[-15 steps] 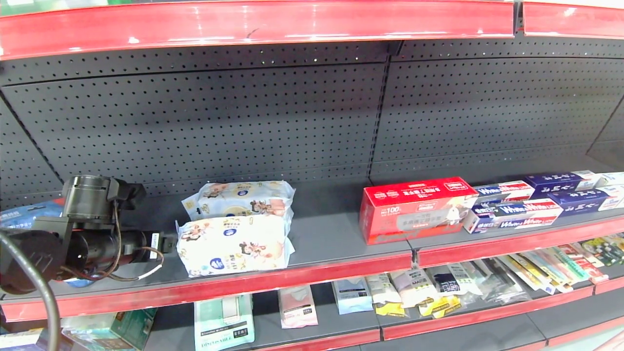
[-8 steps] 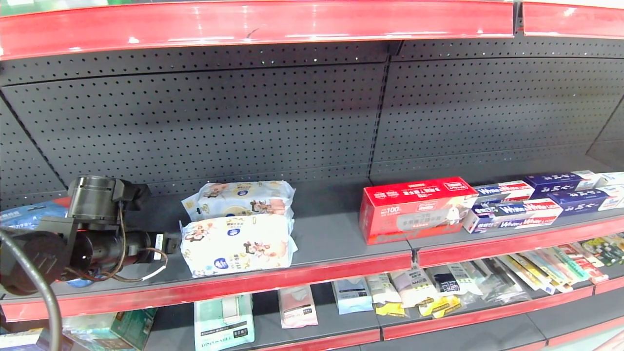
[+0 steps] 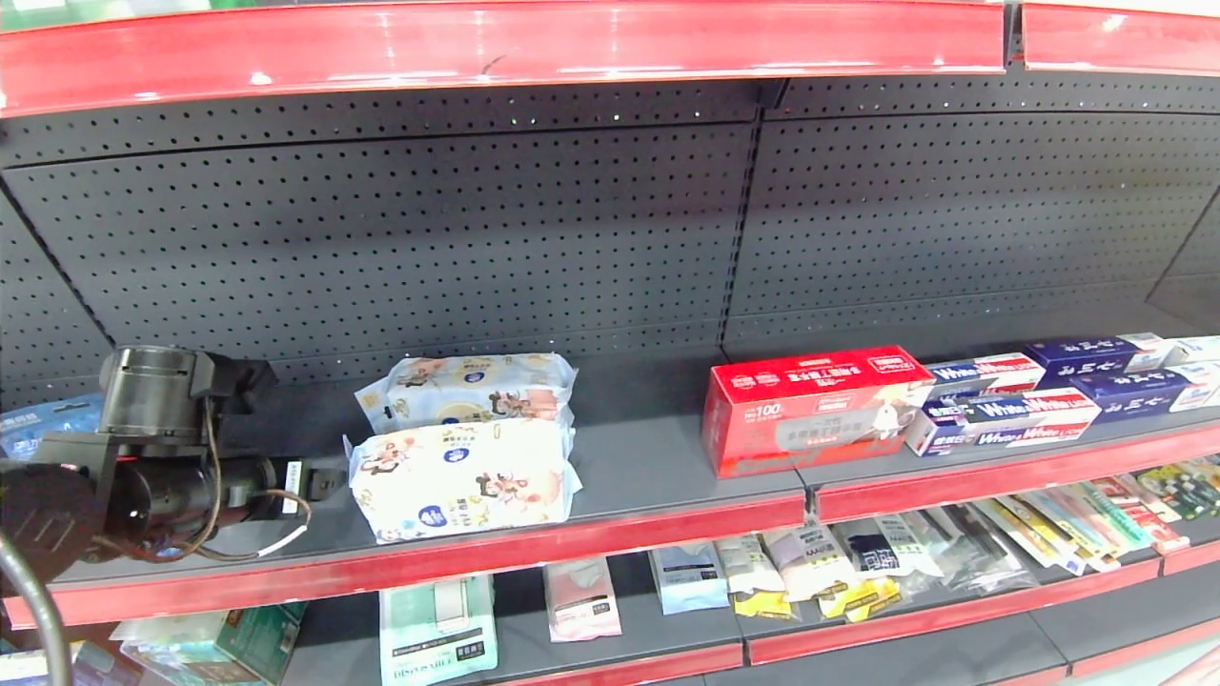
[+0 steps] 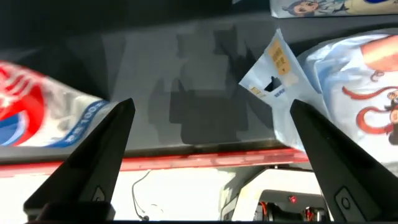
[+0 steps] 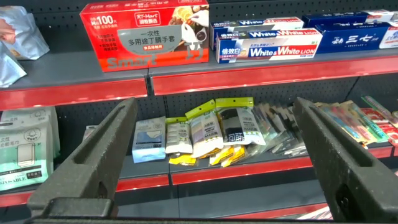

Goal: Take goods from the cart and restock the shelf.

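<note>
While left fingers [image 4: 93,168] and right fingers [image 5: 99,155] stand apart, the shelf [image 3: 648,457] holds two tissue packs [image 3: 462,476].

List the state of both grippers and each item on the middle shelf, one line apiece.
left gripper, open, holding nothing
right gripper, open, holding nothing
front white pack, lying on the shelf near its front edge, not gripped
rear white pack, lying just behind the front white pack
red box, closed, resting on its long side
toothpaste boxes, closed, lying flat
</note>
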Tool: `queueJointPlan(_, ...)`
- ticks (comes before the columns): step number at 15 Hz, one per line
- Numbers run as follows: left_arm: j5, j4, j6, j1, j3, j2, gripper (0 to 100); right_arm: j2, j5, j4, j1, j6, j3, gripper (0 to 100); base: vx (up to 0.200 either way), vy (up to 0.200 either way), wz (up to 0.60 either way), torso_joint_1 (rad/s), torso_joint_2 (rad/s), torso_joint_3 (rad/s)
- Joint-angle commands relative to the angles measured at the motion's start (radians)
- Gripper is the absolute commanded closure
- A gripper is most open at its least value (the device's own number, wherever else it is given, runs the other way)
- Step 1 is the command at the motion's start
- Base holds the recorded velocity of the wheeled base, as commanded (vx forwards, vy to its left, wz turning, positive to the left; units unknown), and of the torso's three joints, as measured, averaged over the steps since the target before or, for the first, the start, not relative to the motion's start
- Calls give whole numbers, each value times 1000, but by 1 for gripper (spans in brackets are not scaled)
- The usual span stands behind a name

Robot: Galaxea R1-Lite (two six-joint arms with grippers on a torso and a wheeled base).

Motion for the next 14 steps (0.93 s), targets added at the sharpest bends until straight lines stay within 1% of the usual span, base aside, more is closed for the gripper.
queueJointPlan(1, -11, 5, 24, 40, 67, -138, 0, 1, 0, 0, 1, 0, 0, 0, 0, 0, 0, 0, 0, 0)
queueJointPlan(3, -52, 15, 42, 71, 150, -305, 0, 1, 0, 0, 0, 0, 0, 0, 0, 0, 0, 0, 0, 0)
queueJointPlan(4, -54, 48, 42, 77, 176, -404, 0, 1, 0, 0, 0, 0, 0, 0, 0, 0, 0, 0, 0, 0)
queueJointPlan(6, -54, 177, 44, 79, 207, -647, 0, 1, 0, 0, 0, 0, 0, 0, 0, 0, 0, 0, 0, 0)
queueJointPlan(8, -73, 333, 53, 88, 230, -891, 0, 1, 0, 0, 0, 0, 0, 0, 0, 0, 0, 0, 0, 0)
queueJointPlan(9, -121, 402, 61, 88, 252, -1031, 0, 1, 0, 0, 0, 0, 0, 0, 0, 0, 0, 0, 0, 0)
queueJointPlan(10, -181, 474, 64, 85, 288, -1206, 0, 1, 0, 0, 0, 0, 0, 0, 0, 0, 0, 0, 0, 0)
queueJointPlan(11, -196, 522, 64, 86, 304, -1310, 0, 1, 0, 0, 0, 0, 0, 0, 0, 0, 0, 0, 0, 0)
queueJointPlan(12, -193, 565, 62, 83, 307, -1388, 0, 1, 0, 0, 0, 0, 0, 0, 0, 0, 0, 0, 0, 0)
queueJointPlan(13, -189, 591, 61, 85, 310, -1454, 0, 1, 0, 0, 0, 0, 0, 0, 0, 0, 0, 0, 0, 0)
queueJointPlan(14, -179, 597, 62, 86, 328, -1505, 0, 1, 0, 0, 0, 0, 0, 0, 0, 0, 0, 0, 0, 0)
